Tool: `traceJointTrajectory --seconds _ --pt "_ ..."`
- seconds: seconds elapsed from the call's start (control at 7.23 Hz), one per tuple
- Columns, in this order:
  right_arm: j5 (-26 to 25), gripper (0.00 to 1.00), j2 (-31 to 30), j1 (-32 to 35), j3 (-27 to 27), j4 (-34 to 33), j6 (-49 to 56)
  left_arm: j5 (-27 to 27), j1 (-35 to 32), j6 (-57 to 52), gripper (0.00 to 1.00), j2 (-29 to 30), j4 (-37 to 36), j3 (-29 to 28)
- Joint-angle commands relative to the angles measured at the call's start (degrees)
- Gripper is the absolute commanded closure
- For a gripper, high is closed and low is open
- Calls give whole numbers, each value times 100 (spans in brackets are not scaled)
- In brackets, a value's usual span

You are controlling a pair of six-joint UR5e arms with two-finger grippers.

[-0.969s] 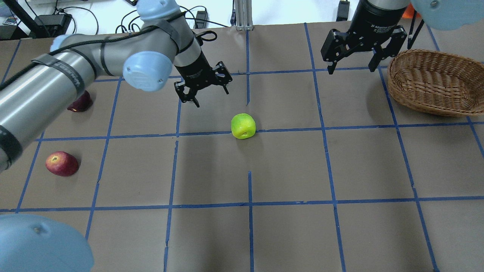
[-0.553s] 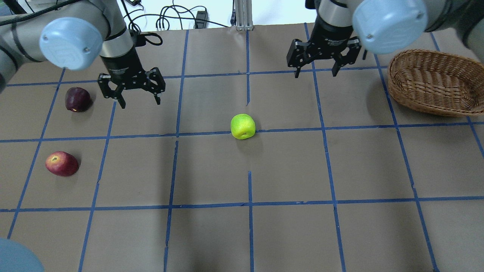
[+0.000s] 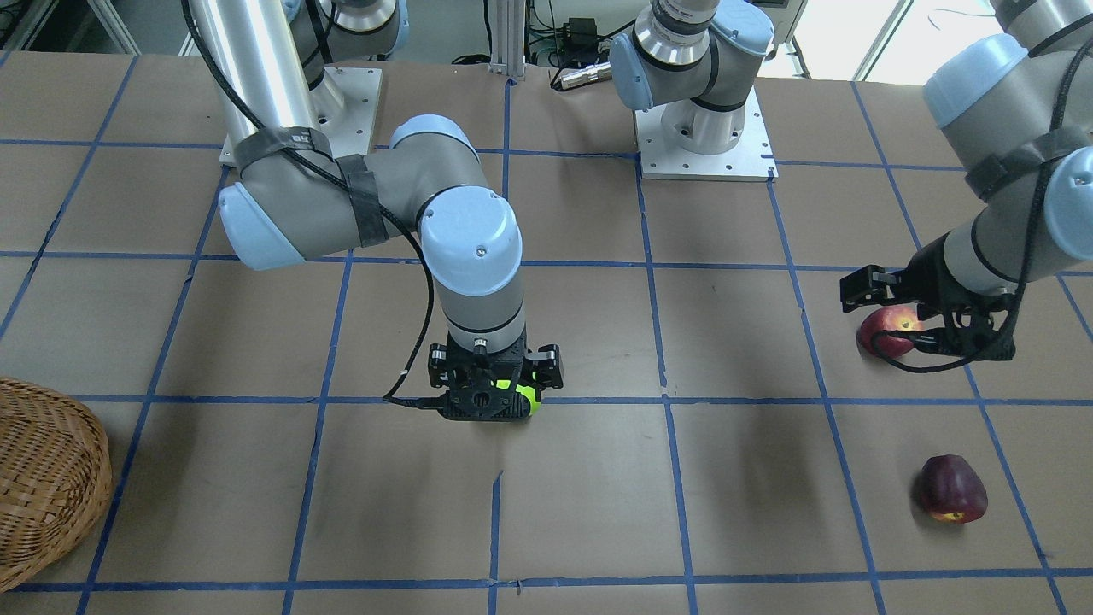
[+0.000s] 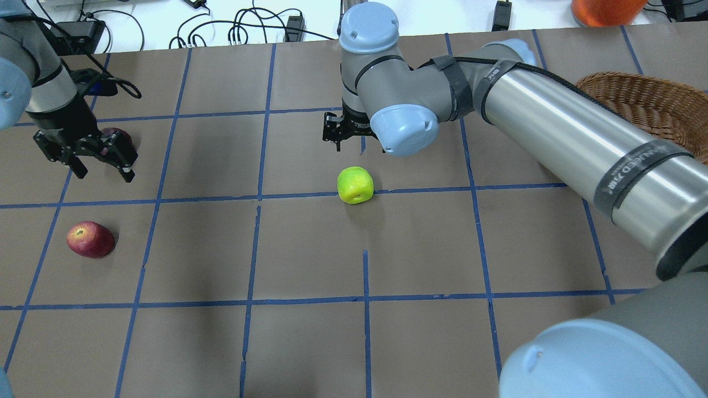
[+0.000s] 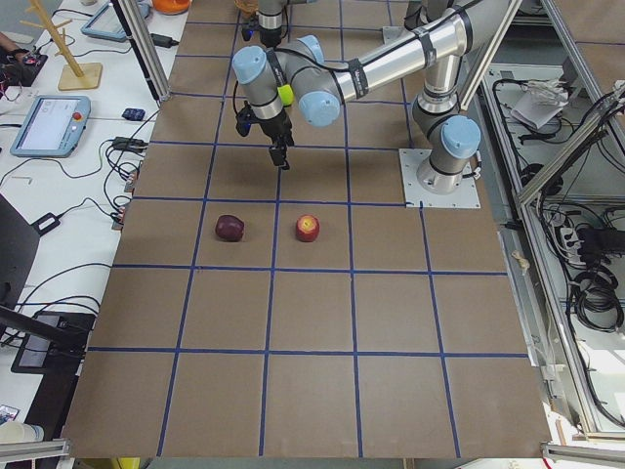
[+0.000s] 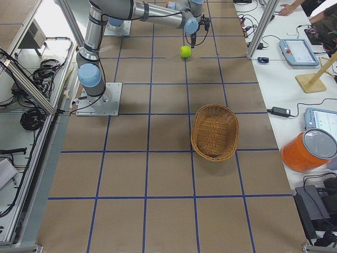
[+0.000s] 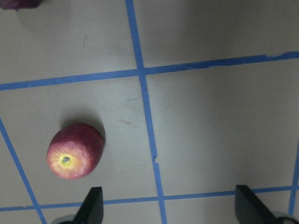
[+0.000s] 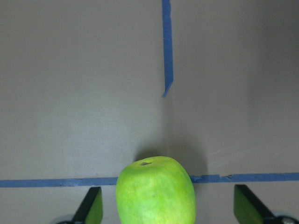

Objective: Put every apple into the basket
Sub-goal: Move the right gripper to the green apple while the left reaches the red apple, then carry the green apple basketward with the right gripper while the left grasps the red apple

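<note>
right fingers (image 8: 92, 205) spread, green apple (image 8: 155, 191) between them, untouched: drop straight, then squeeze. left fingers (image 7: 92, 207) spread too, red apple (image 7: 74, 150) off beside one, recenter first.

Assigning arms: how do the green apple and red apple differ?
The green apple is lime, central, lined up below the open right claw. The red apple is red with a yellowish stem end, off to one side of the left claw. Both lie ungrasped, outside the basket.

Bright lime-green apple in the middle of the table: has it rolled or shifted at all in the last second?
No. The lime-green apple sits at the same spot on the blue tape line as before.
</note>
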State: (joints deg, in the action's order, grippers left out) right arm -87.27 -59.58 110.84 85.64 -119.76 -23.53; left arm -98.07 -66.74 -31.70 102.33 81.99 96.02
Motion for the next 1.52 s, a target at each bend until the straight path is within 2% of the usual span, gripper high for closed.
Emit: traceJointTrajectory --seconds 0.0,0.14,0.28,0.42,0.55,0.69,0.83,1.11,1.25,1.38 --pt "16 0 358 96 400 -772 -91 33 851 -1690 0 67 -1528 809" --pt "-1 0 368 105 593 -811 -30 59 1186 -2090 0 146 -2172 1300" --pt "16 7 351 122 743 -820 -64 59 1242 -2042 0 208 -2831 1775" --pt "130 77 298 105 692 -803 -3 59 1242 -2042 0 269 -2924 2006" --pt "140 100 193 18 674 -768 15 51 1251 -2146 0 391 -2934 2000" --pt "122 100 -60 -148 526 -542 215 33 1251 -2147 0 497 -2960 1974" --pt "-113 100 -384 -594 403 226 1018 24 1251 -2095 0 611 -3056 1999" --pt "-308 100 -931 -2110 270 768 1946 33 1260 -2103 0 761 -3215 2035" --pt "-700 100 -976 -3067 278 822 3123 77 1268 -2077 39 710 -3189 1965" --pt "-687 100 -977 -4095 183 719 4405 94 1155 -1842 63 552 -3119 1947"
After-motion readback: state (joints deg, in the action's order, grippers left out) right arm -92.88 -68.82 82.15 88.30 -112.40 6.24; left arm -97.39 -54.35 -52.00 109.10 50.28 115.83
